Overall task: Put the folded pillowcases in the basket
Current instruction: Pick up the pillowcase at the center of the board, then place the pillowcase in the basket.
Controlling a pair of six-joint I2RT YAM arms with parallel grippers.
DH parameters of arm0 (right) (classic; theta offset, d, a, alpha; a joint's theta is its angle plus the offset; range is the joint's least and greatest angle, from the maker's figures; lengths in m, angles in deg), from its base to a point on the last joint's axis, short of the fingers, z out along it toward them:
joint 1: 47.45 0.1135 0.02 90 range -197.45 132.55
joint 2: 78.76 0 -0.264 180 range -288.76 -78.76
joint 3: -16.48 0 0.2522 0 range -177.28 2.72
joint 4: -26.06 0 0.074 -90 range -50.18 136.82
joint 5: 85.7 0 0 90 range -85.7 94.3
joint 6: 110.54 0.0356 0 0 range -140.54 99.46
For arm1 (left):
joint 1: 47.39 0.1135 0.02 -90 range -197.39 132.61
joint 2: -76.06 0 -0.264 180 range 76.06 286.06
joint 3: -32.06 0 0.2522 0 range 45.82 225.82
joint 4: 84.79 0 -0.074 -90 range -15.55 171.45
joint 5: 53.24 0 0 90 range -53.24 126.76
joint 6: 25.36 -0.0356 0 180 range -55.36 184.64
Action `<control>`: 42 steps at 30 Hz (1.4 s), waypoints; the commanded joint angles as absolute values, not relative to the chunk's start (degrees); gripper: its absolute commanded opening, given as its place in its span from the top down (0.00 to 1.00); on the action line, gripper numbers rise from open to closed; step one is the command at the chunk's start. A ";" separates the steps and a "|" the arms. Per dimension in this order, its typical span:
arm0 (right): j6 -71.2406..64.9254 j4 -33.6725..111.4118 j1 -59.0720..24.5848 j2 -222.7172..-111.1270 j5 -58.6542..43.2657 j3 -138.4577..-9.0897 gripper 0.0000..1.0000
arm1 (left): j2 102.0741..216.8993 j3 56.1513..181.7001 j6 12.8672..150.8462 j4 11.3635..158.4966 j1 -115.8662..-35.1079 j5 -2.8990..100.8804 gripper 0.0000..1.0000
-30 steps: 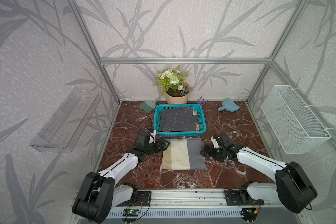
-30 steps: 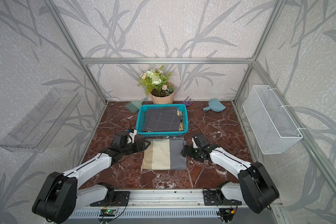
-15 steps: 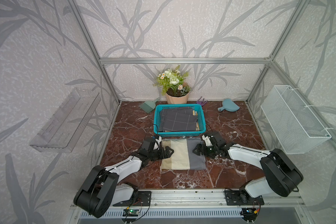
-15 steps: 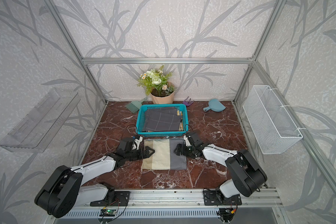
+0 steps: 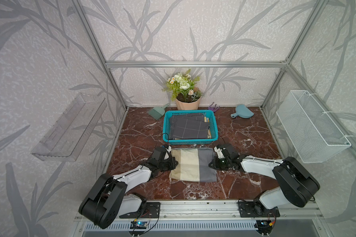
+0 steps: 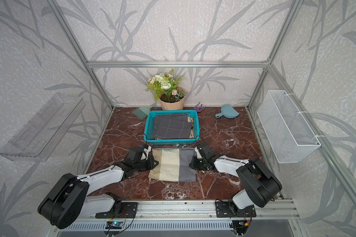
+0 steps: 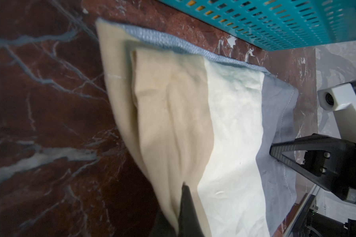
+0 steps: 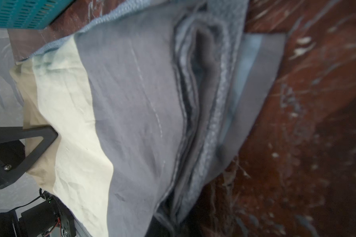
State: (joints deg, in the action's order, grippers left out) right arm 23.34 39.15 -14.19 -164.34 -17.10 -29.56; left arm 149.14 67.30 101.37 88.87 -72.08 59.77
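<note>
Two wall containers, a white wire basket (image 5: 312, 131) at 3 o'clock and a clear tray (image 5: 68, 127) at 9. The teal basket (image 5: 189, 141) holds folded dark checked cloths (image 5: 188, 128). At its 6 o'clock the folded pillowcase (image 5: 192, 164) lies outside, the left gripper (image 5: 174, 163) pinching its 9 o'clock edge and the right gripper (image 5: 211, 164) its 3 o'clock edge

folded pillowcase (image 5: 193, 166) lies flat on the desk (image 5: 245, 133), slightly rumpled, with beige, cream and grey bands and stacked layer edges at the grey end. basket (image 5: 190, 141) is teal perforated plastic and stands upright just beyond its far edge, with a narrow gap between them. It already holds dark grey checked cloth (image 5: 188, 128).
</note>
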 commanded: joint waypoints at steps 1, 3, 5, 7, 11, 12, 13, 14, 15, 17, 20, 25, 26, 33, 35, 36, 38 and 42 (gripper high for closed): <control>22.92 43.79 -12.98 -163.81 -15.29 -29.98 1.00 | 148.24 67.99 101.29 86.67 -72.65 58.08 1.00; 22.45 46.01 -12.00 -162.53 -14.24 -31.12 1.00 | 147.01 68.63 101.20 85.51 -73.13 57.79 1.00; 22.13 48.33 -11.10 -160.42 -13.17 -32.11 1.00 | 145.40 69.64 101.12 83.64 -73.81 57.11 1.00; 21.82 51.20 -10.24 -157.36 -11.99 -33.27 1.00 | 143.18 71.01 101.11 81.49 -74.64 56.59 1.00; 21.38 57.37 -9.30 -149.99 -9.41 -36.16 1.00 | 138.36 74.02 101.46 77.61 -75.92 56.10 1.00; 21.32 58.85 -9.21 -148.02 -8.94 -37.07 1.00 | 137.23 74.94 101.63 76.65 -76.19 56.10 1.00; 21.16 60.27 -9.21 -146.10 -8.79 -38.02 1.00 | 136.13 75.98 101.73 75.60 -76.43 56.17 1.00; 21.03 61.57 -9.17 -144.45 -8.58 -39.11 1.00 | 135.16 77.04 101.73 74.63 -76.77 56.33 1.00; 20.87 62.72 -9.13 -143.21 -8.45 -40.10 1.00 | 134.42 78.17 101.82 73.70 -76.93 56.31 1.00; 20.75 64.09 -9.13 -141.27 -8.77 -42.25 1.00 | 133.08 80.94 101.81 71.78 -77.52 56.19 1.00; 20.55 63.74 -9.14 -140.41 -10.84 -44.96 1.00 | 132.01 84.15 101.39 71.50 -78.01 55.64 1.00; 17.16 65.85 -9.19 -143.56 -10.01 -53.57 1.00 | 133.41 89.30 99.70 74.25 -78.06 53.39 1.00; 16.11 66.44 -9.21 -144.50 -9.37 -55.43 1.00 | 134.11 90.58 99.11 74.57 -77.99 53.21 1.00; 8.65 69.69 -13.38 -154.36 -8.72 -69.99 1.00 | 141.66 103.08 93.33 74.57 -77.24 46.32 1.00; 8.34 68.06 -15.94 -156.93 -10.56 -72.21 1.00 | 144.33 106.11 92.29 75.22 -76.20 45.56 1.00; 8.02 67.47 -17.16 -158.31 -11.31 -73.33 1.00 | 146.07 107.34 91.97 75.91 -75.44 45.57 1.00; 6.68 67.39 -18.97 -161.51 -11.62 -76.16 1.00 | 149.31 109.40 91.73 77.37 -73.66 46.13 1.00; 4.21 65.80 -21.36 -167.37 -10.67 -79.80 1.00 | 155.59 110.68 92.17 81.43 -69.36 47.68 1.00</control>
